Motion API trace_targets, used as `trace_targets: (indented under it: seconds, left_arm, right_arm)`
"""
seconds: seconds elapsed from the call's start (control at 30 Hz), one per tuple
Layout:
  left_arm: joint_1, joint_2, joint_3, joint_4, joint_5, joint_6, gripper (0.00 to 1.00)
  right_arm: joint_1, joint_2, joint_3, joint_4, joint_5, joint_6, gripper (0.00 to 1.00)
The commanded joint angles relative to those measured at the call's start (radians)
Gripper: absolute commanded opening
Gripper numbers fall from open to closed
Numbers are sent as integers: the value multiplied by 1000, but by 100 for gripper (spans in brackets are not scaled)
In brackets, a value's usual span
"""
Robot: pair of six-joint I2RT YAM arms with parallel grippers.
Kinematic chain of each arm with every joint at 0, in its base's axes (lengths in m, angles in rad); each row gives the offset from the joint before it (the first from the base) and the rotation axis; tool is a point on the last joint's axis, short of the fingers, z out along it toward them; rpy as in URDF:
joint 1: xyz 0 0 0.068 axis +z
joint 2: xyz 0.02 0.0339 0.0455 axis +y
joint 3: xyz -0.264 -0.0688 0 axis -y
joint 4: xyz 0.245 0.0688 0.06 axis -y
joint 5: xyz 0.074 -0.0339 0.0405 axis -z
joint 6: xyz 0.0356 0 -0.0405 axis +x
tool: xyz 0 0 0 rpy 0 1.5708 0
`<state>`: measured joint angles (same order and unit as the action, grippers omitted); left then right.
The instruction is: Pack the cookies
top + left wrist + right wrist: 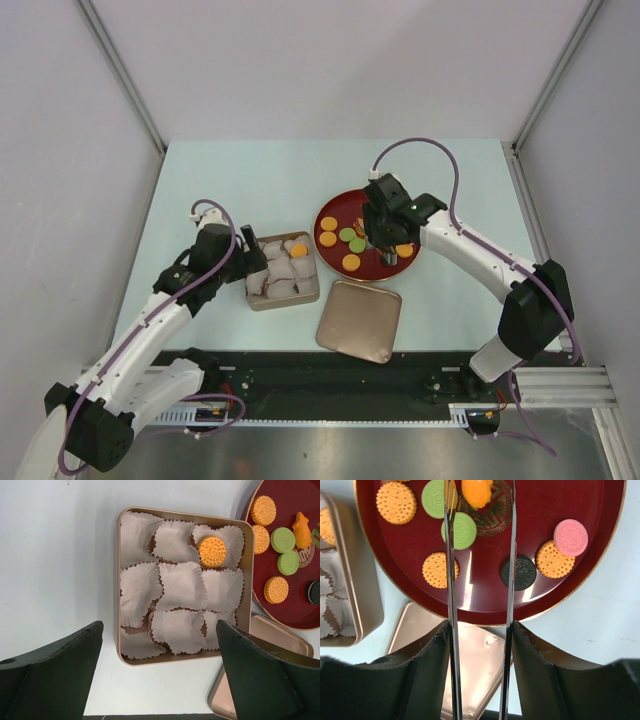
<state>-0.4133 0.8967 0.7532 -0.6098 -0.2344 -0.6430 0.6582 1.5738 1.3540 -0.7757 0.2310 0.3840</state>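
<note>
Presently, the plate (327, 212), mid-frame, carries the loose cookies (396, 502); one sits in the tin (245, 610), upper right cup. The right gripper (480, 492) hangs above them, blades parted around an orange piece (476, 492), contact unclear. The left gripper (160, 645) is released beside the tin.

We find no readable text, brand or number in any view. The plate (580, 585) carries a gold emblem at its centre, upper middle of the right wrist view; its marks are too small to read. The cookies (212, 551) bear embossed patterns only.
</note>
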Motion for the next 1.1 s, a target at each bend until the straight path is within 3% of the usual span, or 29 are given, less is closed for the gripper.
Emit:
trace_targets:
  seconds: [0.0,0.47,0.8,1.07]
  left_arm:
    - [8,-2,-2,27,10,23,100]
    - [8,5,-3,30,12,23,100]
    - [8,8,-3,31,6,23,100]
    - [14,8,9,22,-6,26,100]
  right_arm:
    - [-12,26,-7,53,-15,-2,54]
    - [-48,112,-15,98,-65,-13,53]
    - [-65,89,-41,104,-76,-10,31]
    - [3,-27,17,64,-52,-8,27]
